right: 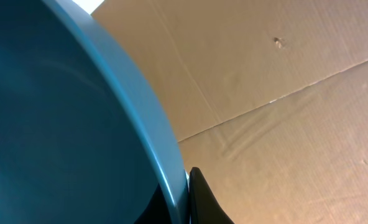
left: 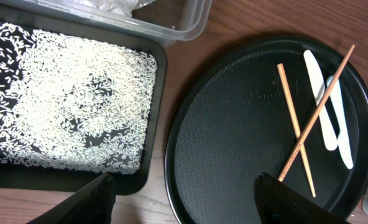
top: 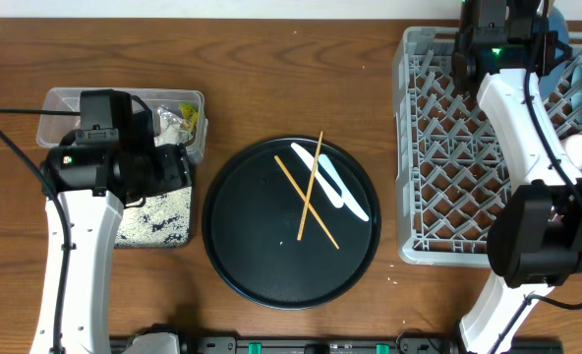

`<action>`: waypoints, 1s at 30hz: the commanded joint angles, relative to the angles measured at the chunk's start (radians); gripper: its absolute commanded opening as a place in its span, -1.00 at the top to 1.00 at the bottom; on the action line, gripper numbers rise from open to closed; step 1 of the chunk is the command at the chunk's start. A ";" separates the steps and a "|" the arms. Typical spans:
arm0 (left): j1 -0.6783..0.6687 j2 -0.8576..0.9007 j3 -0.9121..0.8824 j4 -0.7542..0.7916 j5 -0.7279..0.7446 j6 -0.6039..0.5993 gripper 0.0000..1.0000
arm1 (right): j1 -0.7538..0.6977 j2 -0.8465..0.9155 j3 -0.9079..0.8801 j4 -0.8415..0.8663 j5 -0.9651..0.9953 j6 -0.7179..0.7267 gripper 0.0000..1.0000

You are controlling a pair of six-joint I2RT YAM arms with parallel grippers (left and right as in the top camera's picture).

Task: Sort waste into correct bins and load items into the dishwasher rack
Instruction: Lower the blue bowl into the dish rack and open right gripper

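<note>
chopsticks (top: 309,200) 2 | round tray (top: 252,236) 1 | flat tray (left: 148,177) 1 | tub (top: 60,98) 1 | rack (top: 406,147) 1 | bowl (right: 47,112) 1

Overhead: soft, even, medium-bright light from above. Weak shadows lie beside the arms on the wooden table (top: 301,79). The round black tray (top: 242,246) has a dull sheen, no hard glare. Focus sharp.

Left wrist: crisp. Rice grains (left: 72,106) are well resolved, with a faint gloss on the tray surface. Left gripper (left: 184,180) fingers (left: 283,202) at the bottom edge are dark and soft-edged.

Right wrist: blue bowl (right: 47,124) is very close and out of focus, a smooth gradient. A blown-out white patch sits at top left. The brown board (right: 283,93) behind is sharper, creases legible.
</note>
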State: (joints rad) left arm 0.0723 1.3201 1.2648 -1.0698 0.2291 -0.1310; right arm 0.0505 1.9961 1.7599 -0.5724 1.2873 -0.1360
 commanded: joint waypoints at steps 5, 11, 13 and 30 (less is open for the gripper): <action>0.005 -0.007 0.013 -0.003 -0.006 -0.003 -0.46 | 0.003 0.020 -0.009 -0.019 -0.013 0.000 0.98; 0.005 -0.007 0.013 -0.003 -0.006 -0.003 -0.46 | 0.003 0.020 -0.037 -0.017 -0.002 0.000 0.97; 0.005 -0.007 0.013 -0.003 -0.006 -0.003 -0.46 | 0.000 0.020 -0.037 -0.015 0.023 0.000 0.97; 0.005 -0.007 0.013 -0.003 -0.006 -0.003 -0.46 | 0.021 0.020 -0.038 0.007 0.020 -0.063 0.98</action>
State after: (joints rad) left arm 0.0723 1.3201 1.2648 -1.0698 0.2291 -0.1310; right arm 0.0540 2.0037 1.7237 -0.5522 1.3128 -0.1894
